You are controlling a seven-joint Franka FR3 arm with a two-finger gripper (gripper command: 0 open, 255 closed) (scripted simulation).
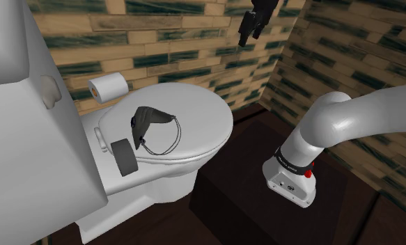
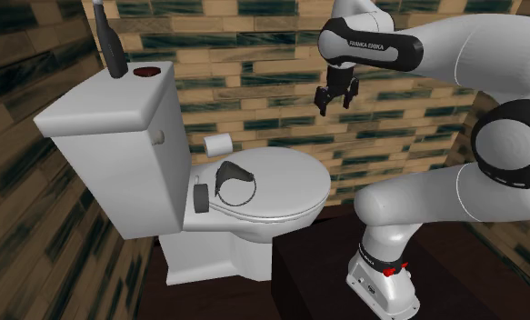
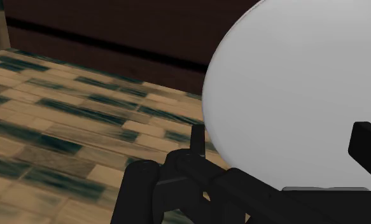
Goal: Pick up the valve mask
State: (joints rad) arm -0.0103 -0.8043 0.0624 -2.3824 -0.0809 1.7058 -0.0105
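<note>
The black gripper (image 2: 338, 97) hangs high in the air, up over the front part of the toilet lid (image 1: 201, 118). Its two fingers stand apart, so the hand is open and holds nothing. The valve mask (image 1: 151, 120) is dark grey. It lies on the lid close to the back edge, the edge by the tank. Its thin strap (image 1: 177, 133) makes a loop toward the middle of the lid. The hand and the mask are well apart.

What could go wrong? The lid is smooth and rounded, so I think the mask could slide away if one finger bumps it first. The mask looks soft and low, so the fingers may close above it and catch nothing. They could also catch just the thin strap, and then the mask would dangle and might slip off. A dark round thing (image 1: 125, 154) sits just beside the mask, at the lid's back corner. A finger coming down there might hit it. The tank (image 2: 117, 136) is close behind too, so there is little room on that side.

Nearest, the arm's white base (image 1: 290, 174) stands on a dark box (image 1: 229, 191). Next comes the white toilet with its lid shut. Past the lid's back edge is a toilet paper roll (image 1: 108, 87) by the wall. On the tank top are a dark bottle (image 2: 113, 41) and a red button (image 2: 146, 71). The walls (image 2: 254, 91) are tan and dark green bricks.
</note>
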